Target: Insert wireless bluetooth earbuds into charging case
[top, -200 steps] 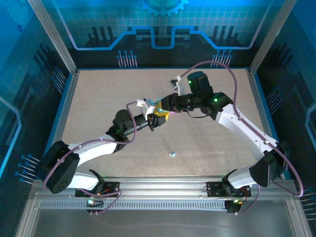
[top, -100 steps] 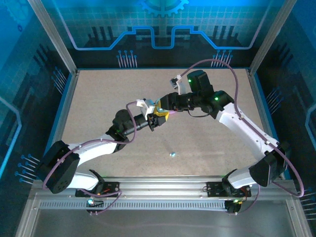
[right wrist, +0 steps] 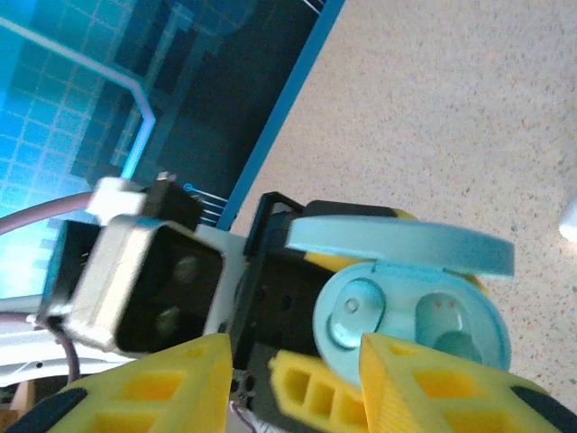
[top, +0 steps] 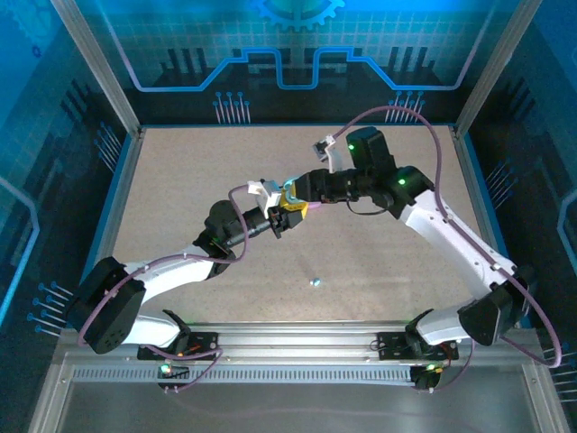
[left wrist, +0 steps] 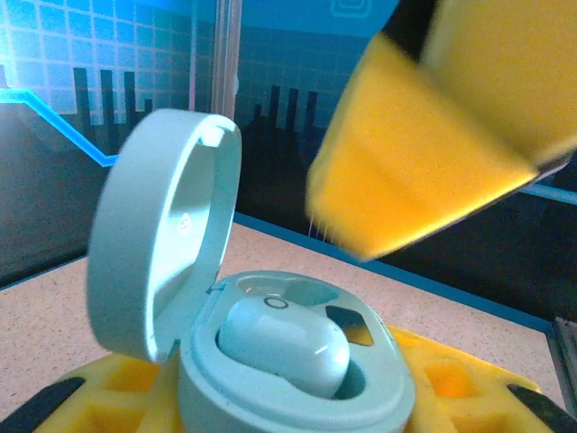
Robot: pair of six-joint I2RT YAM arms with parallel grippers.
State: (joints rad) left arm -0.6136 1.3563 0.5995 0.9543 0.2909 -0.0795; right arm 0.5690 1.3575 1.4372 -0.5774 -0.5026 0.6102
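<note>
1. Now the left tool [top: 281, 219] is clamped on the open charging case [left wrist: 297, 388], held up over the middle of the tabletop [top: 180, 180].
2. In the left wrist view the lid [left wrist: 162, 225] stands up at 10 o'clock. One pale blue earbud [left wrist: 284, 347] sits inside the case. The cup [right wrist: 444, 316] beside it looks empty.
3. The right tool [right wrist: 287, 383] hangs just above the case, jaws apart, with nothing in them.
4. A loose earbud [top: 314, 282] lies on the tabletop at 5 o'clock from both tools, well apart. It is too small to tell which way it points.
5. The right arm reaches in from 3 o'clock with its wrist bent. I think it should fetch the bud, since its tool is free.
</note>
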